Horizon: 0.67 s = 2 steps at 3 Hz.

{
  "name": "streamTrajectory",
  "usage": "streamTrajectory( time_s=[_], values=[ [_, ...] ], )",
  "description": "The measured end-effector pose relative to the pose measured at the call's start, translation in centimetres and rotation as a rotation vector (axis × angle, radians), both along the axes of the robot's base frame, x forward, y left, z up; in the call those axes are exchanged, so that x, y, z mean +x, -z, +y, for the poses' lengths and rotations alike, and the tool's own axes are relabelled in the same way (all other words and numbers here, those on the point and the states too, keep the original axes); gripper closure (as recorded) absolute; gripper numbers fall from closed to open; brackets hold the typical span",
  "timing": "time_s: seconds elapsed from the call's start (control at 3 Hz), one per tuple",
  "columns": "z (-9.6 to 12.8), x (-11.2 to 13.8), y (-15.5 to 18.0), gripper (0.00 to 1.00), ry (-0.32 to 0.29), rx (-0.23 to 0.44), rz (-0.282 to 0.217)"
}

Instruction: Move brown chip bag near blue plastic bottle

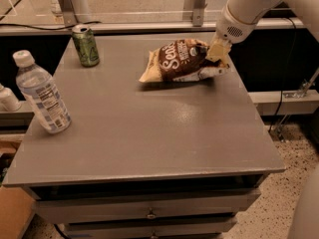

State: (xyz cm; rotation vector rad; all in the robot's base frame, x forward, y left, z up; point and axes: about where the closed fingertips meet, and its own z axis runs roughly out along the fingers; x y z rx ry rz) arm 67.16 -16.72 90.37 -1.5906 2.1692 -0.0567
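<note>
The brown chip bag [177,61] lies at the back right of the grey table [149,138], lettering up, its right end raised a little. My gripper [217,54] comes down from the upper right and is shut on the bag's right end. The blue plastic bottle [42,96] stands upright at the table's left edge, well apart from the bag, with bare table top between them.
A green drink can [86,46] stands at the back left corner. A white object [7,98] sits off the table's left edge and a cardboard box [12,213] is on the floor below. Metal posts and a ledge run behind the table.
</note>
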Motion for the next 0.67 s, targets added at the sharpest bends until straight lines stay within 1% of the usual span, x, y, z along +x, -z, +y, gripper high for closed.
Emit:
streamTrajectory(
  time_s=[0.33, 0.67],
  values=[
    [2.7, -4.0, -1.6, 1.00, -0.060, 0.046, 0.022],
    [8.3, -12.9, -5.3, 1.00, -0.187, 0.144, 0.065]
  ],
)
